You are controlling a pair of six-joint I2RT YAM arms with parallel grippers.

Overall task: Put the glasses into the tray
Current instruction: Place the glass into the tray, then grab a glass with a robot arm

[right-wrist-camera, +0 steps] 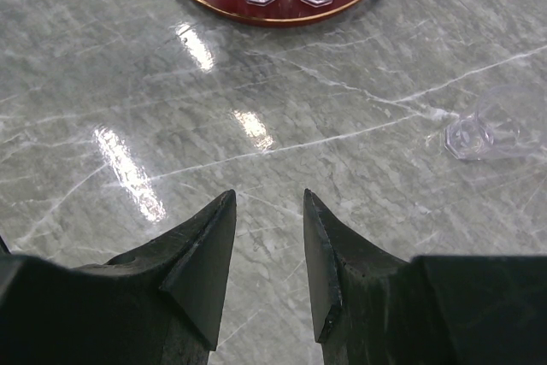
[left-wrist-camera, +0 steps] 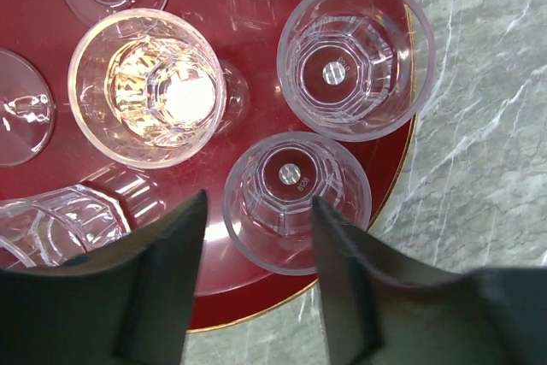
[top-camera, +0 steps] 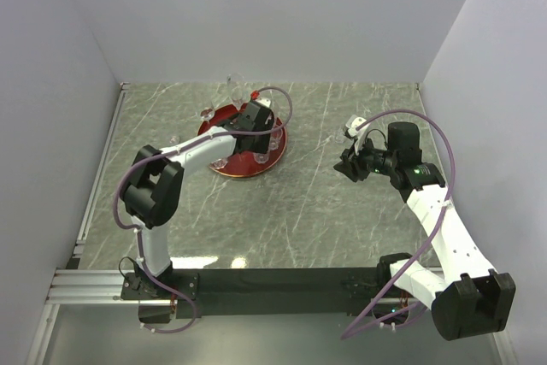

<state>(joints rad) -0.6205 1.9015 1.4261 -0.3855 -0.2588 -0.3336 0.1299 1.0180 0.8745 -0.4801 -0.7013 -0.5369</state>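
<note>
As the left arm (top-camera: pixel 197 150) bends over the round dark-red tray (left-wrist-camera: pixel 256 292), we see the left gripper (left-wrist-camera: pixel 258 201) parted astride a short clear tumbler (left-wrist-camera: pixel 295 179) standing on it; the right gripper (right-wrist-camera: pixel 268 197), part-open and empty, faces a clear glass on its side (right-wrist-camera: pixel 487 130).

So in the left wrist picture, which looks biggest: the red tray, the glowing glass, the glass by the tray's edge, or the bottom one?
1. the tray, far wider than any glass.
2. the glowing glass and the edge glass: they look alike, no ranking.
3. the bottom glass, with a slightly smaller rim.
</note>
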